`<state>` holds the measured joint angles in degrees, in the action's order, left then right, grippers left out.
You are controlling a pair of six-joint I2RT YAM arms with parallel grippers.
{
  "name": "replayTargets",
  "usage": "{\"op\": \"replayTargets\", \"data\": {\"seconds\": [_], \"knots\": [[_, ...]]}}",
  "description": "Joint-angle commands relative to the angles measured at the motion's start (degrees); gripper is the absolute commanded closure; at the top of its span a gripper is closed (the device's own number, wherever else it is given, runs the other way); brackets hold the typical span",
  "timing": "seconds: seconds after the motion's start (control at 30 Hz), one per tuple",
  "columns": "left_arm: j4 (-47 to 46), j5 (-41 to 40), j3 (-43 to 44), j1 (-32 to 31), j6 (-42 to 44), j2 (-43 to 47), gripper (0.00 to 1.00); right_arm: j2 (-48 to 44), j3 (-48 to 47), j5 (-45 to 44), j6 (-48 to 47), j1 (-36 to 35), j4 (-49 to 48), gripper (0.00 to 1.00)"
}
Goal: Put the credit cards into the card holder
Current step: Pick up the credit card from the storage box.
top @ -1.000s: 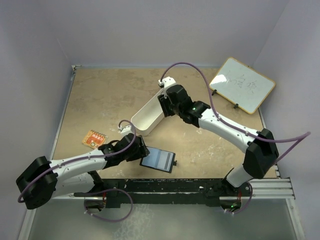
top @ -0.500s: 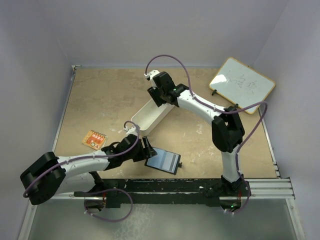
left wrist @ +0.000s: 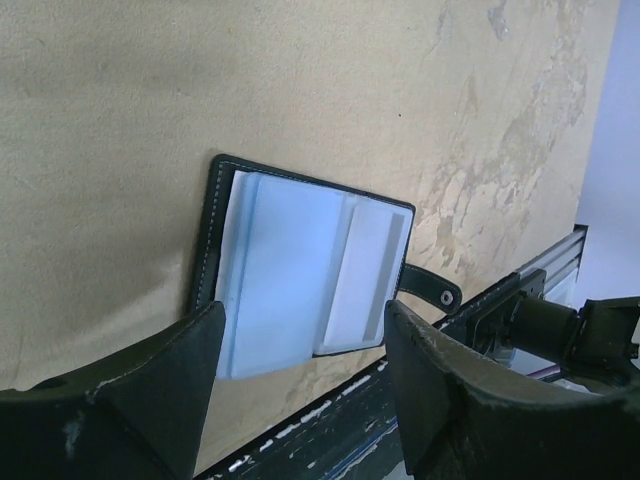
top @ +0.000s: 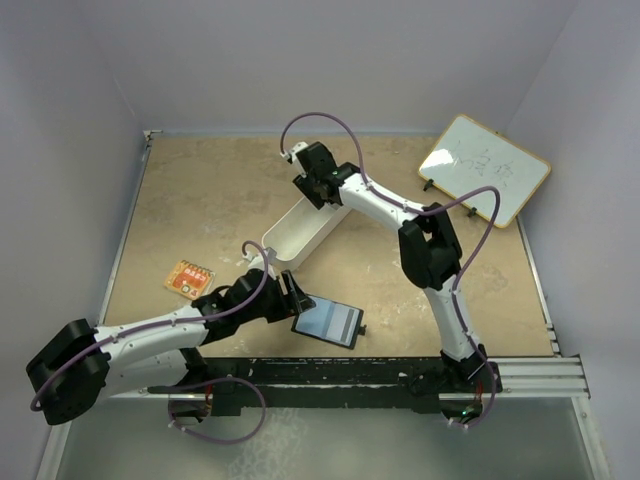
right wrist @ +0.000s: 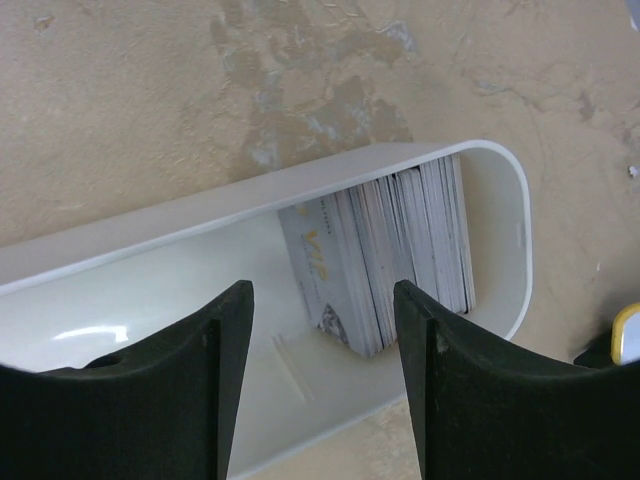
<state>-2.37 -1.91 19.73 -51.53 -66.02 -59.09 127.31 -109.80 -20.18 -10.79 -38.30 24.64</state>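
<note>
The credit cards (right wrist: 400, 255) stand on edge as a grey-silver stack at one end of the long white tray (right wrist: 250, 190). My right gripper (right wrist: 320, 385) is open and hovers above the tray, its jaws on either side of the stack's near end without touching it. In the top view the right gripper (top: 318, 190) covers the tray's far end and hides the cards. The card holder (left wrist: 300, 275) lies open on the table, blue-grey inside up, snap tab (left wrist: 432, 288) to the right. My left gripper (left wrist: 300, 400) is open and empty just short of it. The card holder also shows in the top view (top: 328, 320), right of the left gripper (top: 292, 298).
The white tray (top: 298, 235) lies diagonally mid-table. A single orange card (top: 189, 278) lies at the left. A small whiteboard (top: 485, 168) stands at the back right. The black rail (top: 400, 372) runs along the table's near edge, close to the card holder.
My right arm has folded and its gripper has moved left and back to the tray's far end. My left gripper has shifted slightly right, and the card holder sits a little further right.
</note>
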Motion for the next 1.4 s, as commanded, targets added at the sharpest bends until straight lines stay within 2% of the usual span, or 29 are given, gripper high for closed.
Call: {"op": "replayTargets", "data": {"seconds": [0.0,0.53,1.07,1.37], "knots": [[0.4,-1.0,-0.4,-0.3,-0.4,0.7,0.38,1.6,-4.6,-3.4,-3.6,0.8,2.0,0.39],[-2.2,-0.5,-3.0,-0.3,0.8,-2.6,0.38,4.8,-5.9,-7.3,-5.9,1.4,1.5,0.44],[-7.3,3.5,-3.8,-0.6,0.1,-4.5,0.38,3.7,-5.8,-9.0,-9.0,1.6,-0.8,0.71],[-9.7,5.3,-4.3,-0.7,-1.3,-2.6,0.38,2.1,-3.5,-8.0,-9.0,1.7,-1.7,0.8]]}}
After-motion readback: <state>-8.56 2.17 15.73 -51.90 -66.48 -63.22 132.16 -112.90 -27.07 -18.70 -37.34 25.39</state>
